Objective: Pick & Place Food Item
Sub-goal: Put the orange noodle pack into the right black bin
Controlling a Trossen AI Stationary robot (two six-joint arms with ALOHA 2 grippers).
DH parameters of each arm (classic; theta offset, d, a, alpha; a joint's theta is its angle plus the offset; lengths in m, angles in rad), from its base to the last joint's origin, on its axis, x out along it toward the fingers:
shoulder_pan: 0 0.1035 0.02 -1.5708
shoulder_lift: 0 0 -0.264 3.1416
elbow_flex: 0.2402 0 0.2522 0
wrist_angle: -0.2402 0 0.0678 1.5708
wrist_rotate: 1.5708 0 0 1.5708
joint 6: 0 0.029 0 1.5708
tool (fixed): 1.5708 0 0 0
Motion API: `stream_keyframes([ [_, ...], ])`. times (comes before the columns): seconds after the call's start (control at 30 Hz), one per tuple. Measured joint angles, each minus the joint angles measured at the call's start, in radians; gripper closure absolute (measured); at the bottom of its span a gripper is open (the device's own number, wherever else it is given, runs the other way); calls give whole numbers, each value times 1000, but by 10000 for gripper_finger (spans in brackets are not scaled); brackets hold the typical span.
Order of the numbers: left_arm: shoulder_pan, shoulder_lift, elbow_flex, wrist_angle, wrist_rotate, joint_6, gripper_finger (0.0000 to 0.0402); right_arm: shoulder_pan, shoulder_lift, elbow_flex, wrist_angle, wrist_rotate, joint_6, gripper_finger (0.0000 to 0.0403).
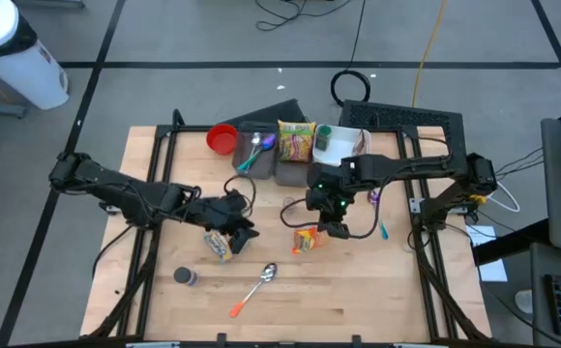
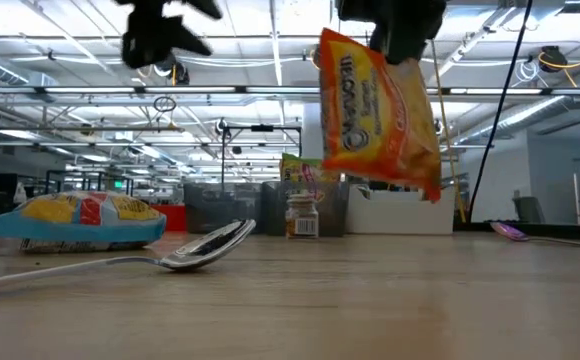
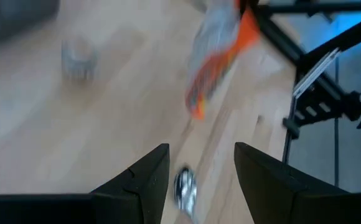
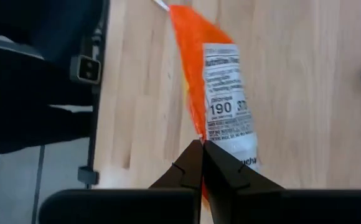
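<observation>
Beyond wooden table (image 2: 370, 300) (spoon (image 2: 200, 248) resting): ceiling-lit workshop.

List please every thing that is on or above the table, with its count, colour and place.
Noodle packet: one, orange and yellow, hanging above the table from the right gripper.
Snack packet: one, yellow, red and blue, lying on the table under the left gripper.
Spoon: one, silver bowl with orange handle, on the near middle of the table.
Small jar: one, dark, near the front left.
Red bowl: one, at the far edge.
Grey bins: at the far edge, holding a blue and purple utensil and a yellow-green packet.
White box: one, beside the bins.
Left gripper: one, dark, jaws open, holding nothing.
Right gripper: one, dark, jaws shut on the noodle packet.
</observation>
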Motion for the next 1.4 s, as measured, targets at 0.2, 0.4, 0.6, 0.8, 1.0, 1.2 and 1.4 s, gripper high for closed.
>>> stream_keyframes([
  [0.2,58,49,188,-95,-16,202,213,7,0,0,111,-56,46,403],
  [0.4,126,206,447,-262,135,350,213,11,-1,0,226,-78,91,403],
  [0.6,176,372,692,-443,220,465,213,20,-1,0,253,-80,93,403],
  [0.8,193,462,804,-528,291,512,213,19,-5,0,253,-75,91,403],
  [1.0,178,455,807,-564,284,517,213,13,-58,-1,237,-20,59,403],
  [1.2,153,384,809,-546,120,518,213,-37,-138,0,255,-17,71,403],
  [1.4,140,386,803,-516,74,516,213,-64,-173,0,262,-14,77,403],
])
